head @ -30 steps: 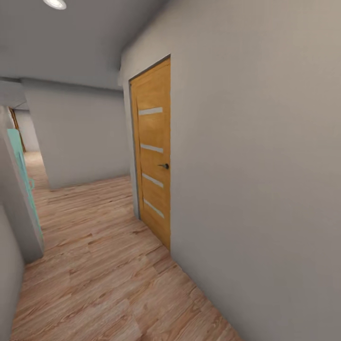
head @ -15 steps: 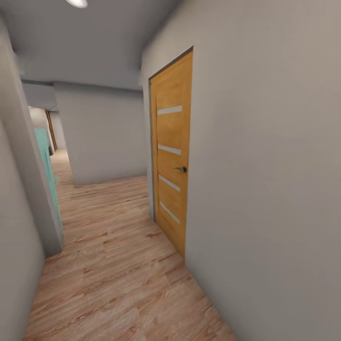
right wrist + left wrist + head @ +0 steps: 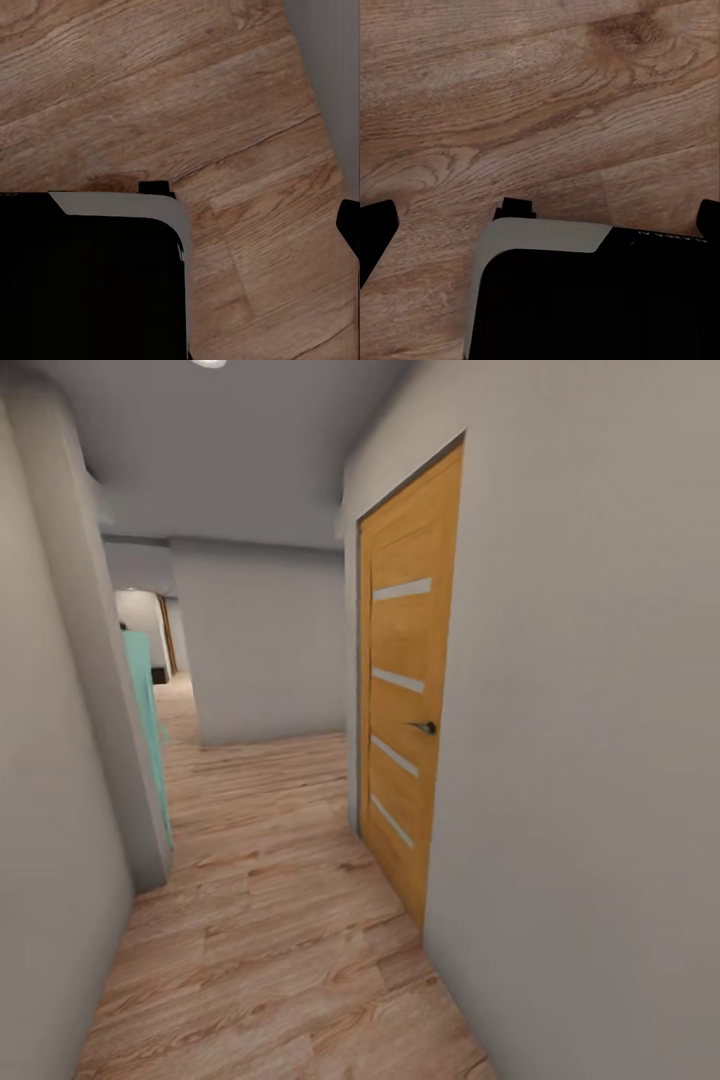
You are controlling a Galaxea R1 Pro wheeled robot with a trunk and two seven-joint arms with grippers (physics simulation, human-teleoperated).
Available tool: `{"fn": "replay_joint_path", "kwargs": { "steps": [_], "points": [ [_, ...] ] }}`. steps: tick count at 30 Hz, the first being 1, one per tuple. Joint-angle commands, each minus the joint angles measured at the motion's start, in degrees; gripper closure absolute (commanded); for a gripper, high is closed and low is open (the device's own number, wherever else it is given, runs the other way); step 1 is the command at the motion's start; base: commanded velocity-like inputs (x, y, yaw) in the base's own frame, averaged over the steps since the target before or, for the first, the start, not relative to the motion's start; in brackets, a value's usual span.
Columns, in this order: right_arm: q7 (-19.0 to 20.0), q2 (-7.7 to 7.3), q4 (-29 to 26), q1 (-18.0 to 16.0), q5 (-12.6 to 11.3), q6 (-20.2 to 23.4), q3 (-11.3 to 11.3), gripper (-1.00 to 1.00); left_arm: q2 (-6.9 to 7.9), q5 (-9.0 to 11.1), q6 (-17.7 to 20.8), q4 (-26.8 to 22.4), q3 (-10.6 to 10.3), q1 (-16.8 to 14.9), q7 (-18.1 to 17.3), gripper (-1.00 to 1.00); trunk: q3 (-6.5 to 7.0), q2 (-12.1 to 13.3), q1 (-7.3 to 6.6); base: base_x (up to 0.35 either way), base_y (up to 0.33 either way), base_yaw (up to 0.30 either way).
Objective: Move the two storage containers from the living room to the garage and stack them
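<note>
The left claw looks down at a wood-plank floor. Its two dark fingertips sit at opposite edges of the left wrist view, spread wide with nothing between them. Below them lies a black, grey-edged panel, probably part of the robot's own base, though the view is too close to be sure.

The right claw shows one dark fingertip at the edge of the right wrist view; whether the claw is open or closed cannot be told. The same plank floor lies beneath, with a strip of pale wall along one side and another black, grey-edged panel.

From the head, a narrow hallway with grey walls runs ahead. On the right is a closed orange wooden door with four pale horizontal strips and a dark handle. On the left a turquoise panel stands at a wall corner. A round ceiling light glows overhead. The storage containers are nowhere in these views.
</note>
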Motion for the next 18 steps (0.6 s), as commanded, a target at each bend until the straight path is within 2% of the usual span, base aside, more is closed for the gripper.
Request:
{"fn": "replay_joint_path", "kwargs": {
  "steps": [1, 18],
  "points": [
    [-0.02, 0.03, 0.18, -0.08, -0.54, -0.35, 0.5, -1.0, 0.01, 0.61, -0.21, 0.11, -0.48, -0.07, -0.24, -1.0, -0.08, -0.05, 0.04, 0.311, -0.092, 0.268],
    [-0.02, 0.05, 0.16, -0.08, -0.53, -0.38, 0.46, -1.0, -0.04, 0.62, -0.13, 0.16, -0.56, -0.07, -0.24, -1.0, -0.08, -0.05, 0.04, 0.311, -0.092, 0.268]
  ]
}}
